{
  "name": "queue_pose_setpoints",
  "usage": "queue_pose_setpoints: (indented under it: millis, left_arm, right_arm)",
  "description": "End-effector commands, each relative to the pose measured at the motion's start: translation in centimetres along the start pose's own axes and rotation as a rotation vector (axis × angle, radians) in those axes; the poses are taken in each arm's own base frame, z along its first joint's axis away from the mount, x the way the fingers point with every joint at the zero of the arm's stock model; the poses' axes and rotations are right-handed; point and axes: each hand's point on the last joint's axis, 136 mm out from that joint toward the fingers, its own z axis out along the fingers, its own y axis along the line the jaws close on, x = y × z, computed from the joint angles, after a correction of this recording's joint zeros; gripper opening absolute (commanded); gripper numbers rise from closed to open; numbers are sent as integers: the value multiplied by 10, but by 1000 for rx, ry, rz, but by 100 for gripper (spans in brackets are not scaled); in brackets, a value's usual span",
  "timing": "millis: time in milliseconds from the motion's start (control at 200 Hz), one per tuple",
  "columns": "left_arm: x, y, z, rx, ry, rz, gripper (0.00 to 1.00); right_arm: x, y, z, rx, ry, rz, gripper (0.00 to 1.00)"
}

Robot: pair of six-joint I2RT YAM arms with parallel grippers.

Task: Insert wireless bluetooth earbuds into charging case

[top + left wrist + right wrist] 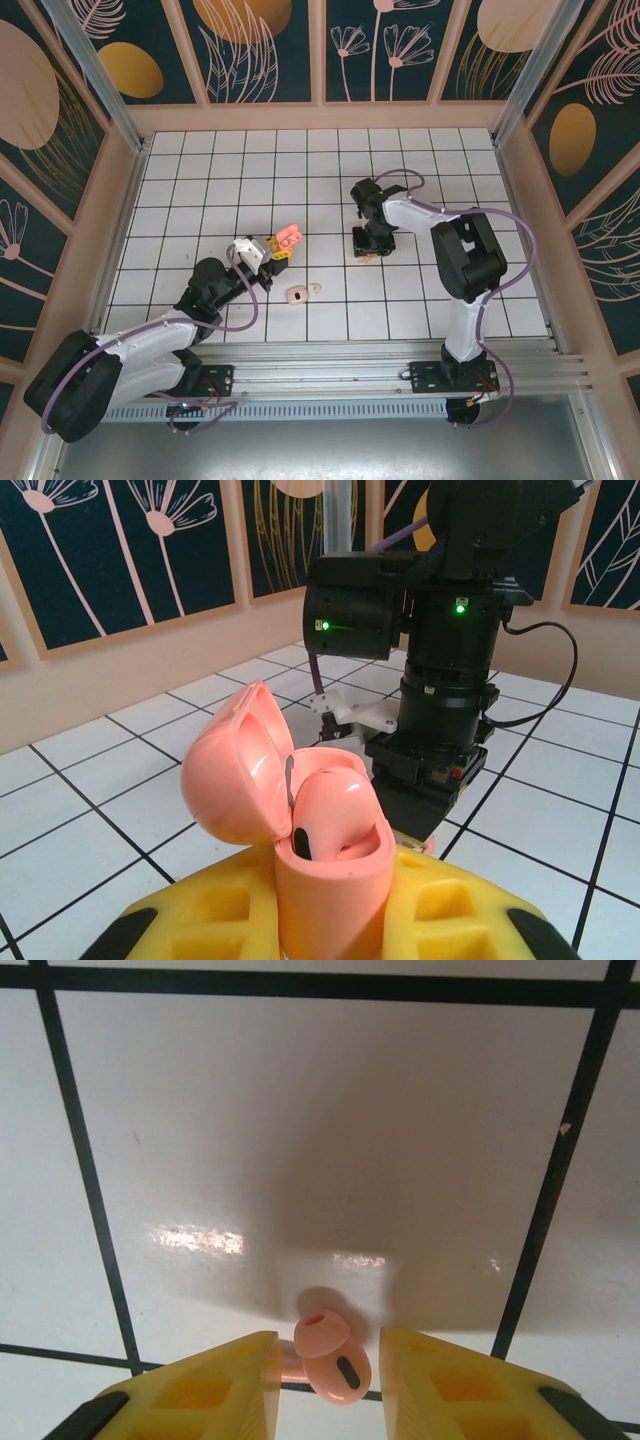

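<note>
Our yellow right fingers [200, 1395] stood slightly apart on either side of a tiny coral-pink plastic earbud [328, 1357], not yet pinching it, we judged. To take it well, we reckoned they should close centred on the rounded body, so the bud would not squirt out. Further left, our left fingers [215, 920] gripped an open coral-pink charging case [325, 880] with one bud seated inside. The earbud lay on a white gridded surface [300, 1110], walled by dark floral panels [260, 50].

Coral-pink charging case [330, 900], upright, lid [235, 765] hinged open, 1 pink earbud [330, 815] seated inside, 2nd earbud [328, 1355] on its side over a white tile [300, 1110]
</note>
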Motion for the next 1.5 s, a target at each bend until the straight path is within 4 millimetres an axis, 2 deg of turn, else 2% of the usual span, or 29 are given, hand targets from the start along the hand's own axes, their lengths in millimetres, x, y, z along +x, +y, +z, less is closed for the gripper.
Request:
queue_pose_setpoints:
  millis: [0, 405, 525, 746, 896, 936, 1111, 1246, 1496]
  left_arm:
    - [-4, 1, -2, -10, -16, 18, 2]
    - [-4, 0, -1, -5, -17, 17, 2]
    - [-4, 0, 0, -4, -15, 17, 2]
    - [-5, -1, -1, 1, -10, 18, 2]
    - [-6, -2, -2, 9, -11, 20, 2]
    - [-6, -2, -2, 9, -10, 21, 1]
    - [-6, -3, 0, 13, -9, 22, 1]
    - [-8, -3, 1, 19, -11, 26, 2]
    - [-8, -3, 1, 16, -7, 32, 2]
  right_arm:
    - [3, -7, 10, 32, 13, -5, 31]
    - [7, -16, 16, 62, 10, -24, 24]
    - [5, -14, 9, 50, -14, -52, 21]
    - [3, -8, -15, 23, -60, -171, 20]
    - [16, -1, -26, 16, -61, -336, 19]
    - [24, 8, -27, 16, -54, -403, 19]
    - [55, 27, -21, 50, -7, -654, 20]
    - [61, 34, -17, 54, 3, -720, 20]
    - [72, 30, 0, 113, 74, -787, 21]
